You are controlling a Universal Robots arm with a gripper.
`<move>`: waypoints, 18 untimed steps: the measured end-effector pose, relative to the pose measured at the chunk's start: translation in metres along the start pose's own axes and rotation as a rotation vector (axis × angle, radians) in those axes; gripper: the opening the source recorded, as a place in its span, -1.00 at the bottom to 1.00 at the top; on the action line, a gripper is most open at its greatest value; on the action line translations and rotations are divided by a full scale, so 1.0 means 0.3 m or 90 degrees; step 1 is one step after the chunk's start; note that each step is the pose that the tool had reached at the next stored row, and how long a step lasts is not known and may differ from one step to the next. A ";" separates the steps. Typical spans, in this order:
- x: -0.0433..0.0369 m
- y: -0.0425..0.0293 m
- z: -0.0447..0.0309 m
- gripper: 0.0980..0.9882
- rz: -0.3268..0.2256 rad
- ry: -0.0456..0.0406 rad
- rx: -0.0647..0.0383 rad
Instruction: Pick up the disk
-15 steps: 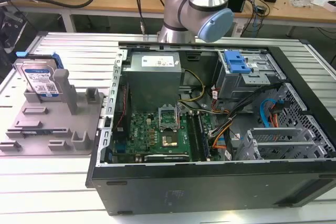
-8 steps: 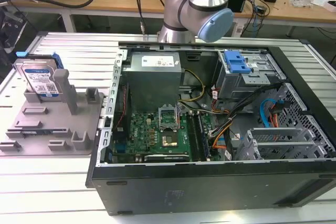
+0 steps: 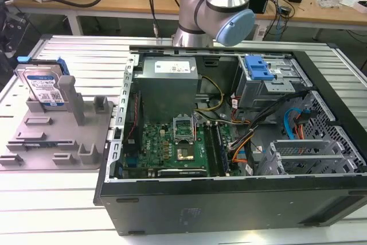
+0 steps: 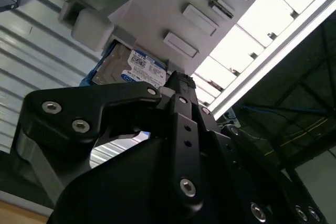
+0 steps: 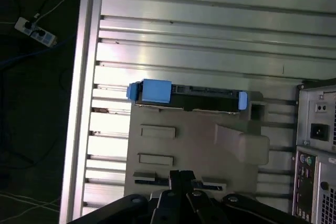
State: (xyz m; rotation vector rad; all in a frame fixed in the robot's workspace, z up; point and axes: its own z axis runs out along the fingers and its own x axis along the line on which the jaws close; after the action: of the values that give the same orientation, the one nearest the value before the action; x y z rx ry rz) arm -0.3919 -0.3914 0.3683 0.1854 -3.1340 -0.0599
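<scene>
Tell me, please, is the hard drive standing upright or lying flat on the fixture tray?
Upright: the hard drive stands on edge in the grey fixture tray, beside a tall post.

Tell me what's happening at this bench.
The disk stands on edge in the grey fixture tray at the exterior view's left, beside an open computer case. The robot arm has not picked it up: in the first wrist view the gripper hangs over the tray, shut, empty and apart from the disk.
</scene>
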 end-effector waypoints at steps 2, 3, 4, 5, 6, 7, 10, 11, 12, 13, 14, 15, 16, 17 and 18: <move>0.000 0.000 0.000 -0.98 -0.029 0.0011 0.000; 0.000 0.000 0.000 -0.98 -0.043 0.0016 0.000; 0.000 0.000 0.000 -0.98 -0.060 0.0023 0.000; 0.000 0.000 0.001 -0.98 -0.081 0.0030 0.000; 0.000 0.000 0.001 -0.98 -0.101 0.0038 0.000; 0.000 0.000 0.001 -0.96 -0.124 0.0047 0.000; 0.000 0.000 0.001 -0.55 -0.171 0.0065 0.000; 0.000 0.000 0.002 -0.42 -0.195 0.0074 0.000; 0.000 0.000 0.002 -0.15 -0.225 0.0086 0.000; 0.000 0.000 0.002 0.00 -0.251 0.0095 0.000; 0.000 0.000 0.003 0.00 -0.271 0.0104 0.000; 0.000 0.000 0.003 0.00 -0.284 0.0108 0.000; 0.000 0.000 0.003 0.00 -0.299 0.0114 0.000; 0.000 0.000 0.003 0.00 -0.321 0.0121 0.000; 0.000 0.000 0.003 0.00 -0.336 0.0125 0.000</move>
State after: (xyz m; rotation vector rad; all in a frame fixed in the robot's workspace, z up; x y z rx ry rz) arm -0.3918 -0.3915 0.3673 0.9951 -2.9679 -0.0566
